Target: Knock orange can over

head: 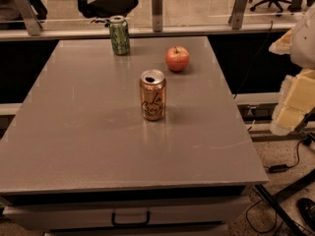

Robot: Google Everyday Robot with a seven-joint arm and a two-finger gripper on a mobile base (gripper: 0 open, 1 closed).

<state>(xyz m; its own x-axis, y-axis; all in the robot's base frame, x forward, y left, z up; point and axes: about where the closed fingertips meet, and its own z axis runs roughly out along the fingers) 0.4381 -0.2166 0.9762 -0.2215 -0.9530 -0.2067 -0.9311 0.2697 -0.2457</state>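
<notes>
The orange can (152, 95) stands upright near the middle of the grey table (74, 132). It is shiny copper-orange with dark cursive "La Croix" lettering and an opened silver top. My gripper (291, 107) shows as a pale, blocky shape at the right edge of the view. It is beyond the table's right side, far to the right of the can and apart from it, and it holds nothing that I can see.
A green can (119, 35) stands upright at the table's back edge. A red apple (177, 58) lies behind and to the right of the orange can. A glass railing (156, 4) runs behind the table. Cables (290, 166) lie on the floor at right. A drawer handle (130, 219) is below the front edge.
</notes>
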